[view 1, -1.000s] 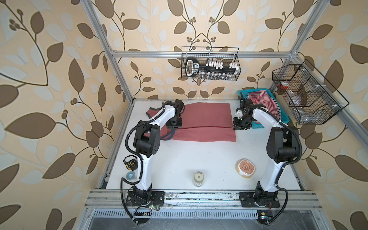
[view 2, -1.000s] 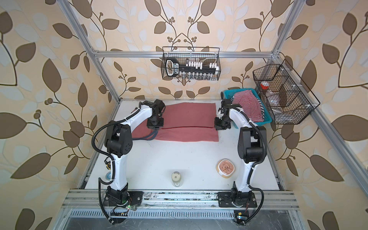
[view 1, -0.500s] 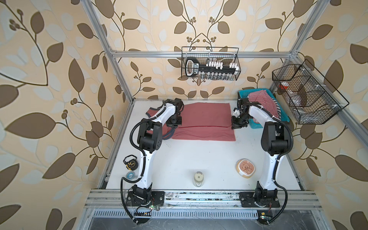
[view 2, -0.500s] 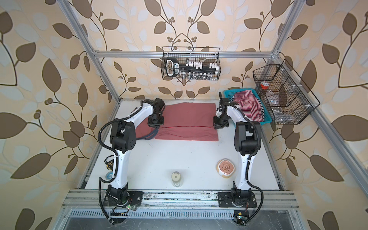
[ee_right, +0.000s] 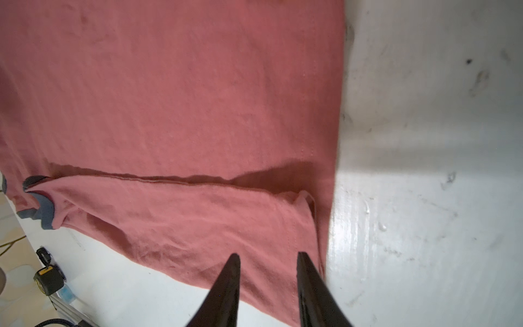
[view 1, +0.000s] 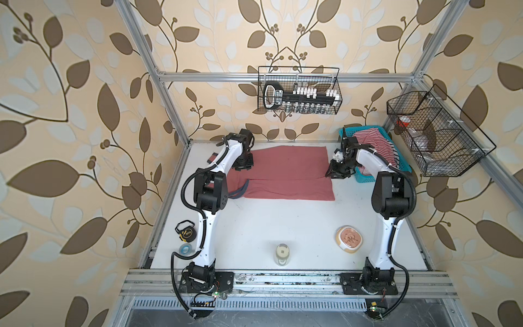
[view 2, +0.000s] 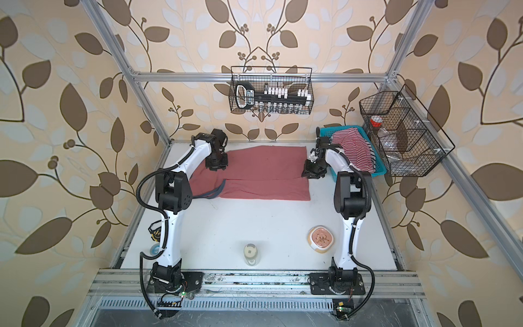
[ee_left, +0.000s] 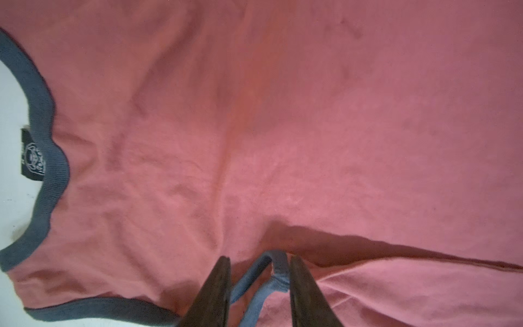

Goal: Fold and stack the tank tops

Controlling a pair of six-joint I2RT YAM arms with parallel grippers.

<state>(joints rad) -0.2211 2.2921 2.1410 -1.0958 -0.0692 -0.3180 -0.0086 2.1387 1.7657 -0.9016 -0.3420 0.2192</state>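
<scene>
the brick-red tank top (view 1: 285,172) lies flat near the back of the white worktop (view 1: 283,220), with one long side folded over onto itself. the left hand (ee_left: 259,259) sits at its armhole end with fingers parted, and the blue trim (ee_left: 278,271) lies loose between them, so it's released. the right hand (ee_right: 268,254) is spread apart too, over the hem corner, gripping nothing. the striped tank top (view 1: 376,141) is heaped in the teal basket (view 2: 339,129) at the back right.

The brick-red tank top (view 2: 263,172) lies partly folded on the surface (view 2: 254,226). The left tool (view 2: 216,167) is at its strap end and the right tool (view 2: 311,173) at its hem, both just above the cloth. The striped tank top (view 2: 353,148) drapes over the teal basket (view 2: 378,170).
</scene>
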